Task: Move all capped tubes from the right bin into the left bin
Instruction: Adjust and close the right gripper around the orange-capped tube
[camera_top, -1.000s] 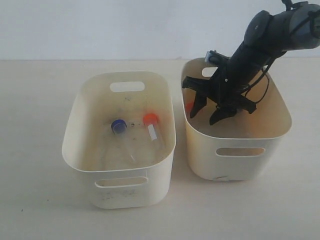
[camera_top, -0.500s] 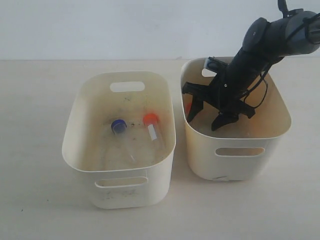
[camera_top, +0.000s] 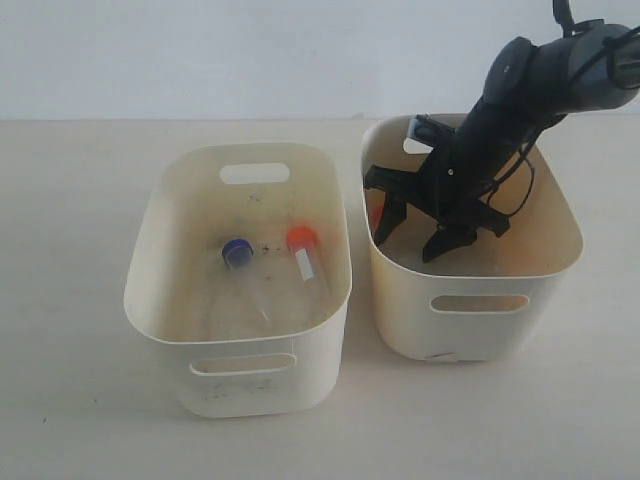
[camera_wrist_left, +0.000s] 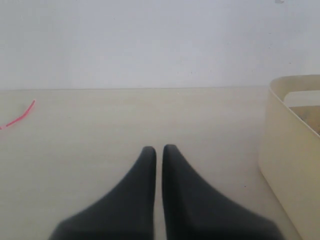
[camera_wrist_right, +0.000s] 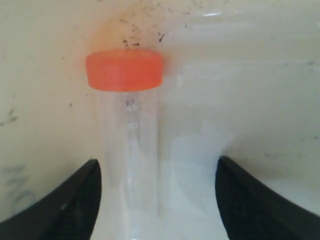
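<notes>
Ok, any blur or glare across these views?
Right wrist view: orange-capped tube fairly sharp, graduations faintly legible, right gripper's fingers blurred. Left wrist view: left gripper soft, wall washed out. Exterior view: even light, no harsh glare.

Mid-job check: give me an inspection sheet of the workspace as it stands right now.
Surface: pale table, two bins side by side.
Job's things: left bin holds blue-capped tube and labelled orange-capped tube; right bin holds a third tube, orange-capped.
Clutter: thin red strand on table.
Grippers: right gripper open, straddling the third tube; left gripper shut, over table.
Cables: dark cables along right arm.
Surroundings: plain white wall.
</notes>
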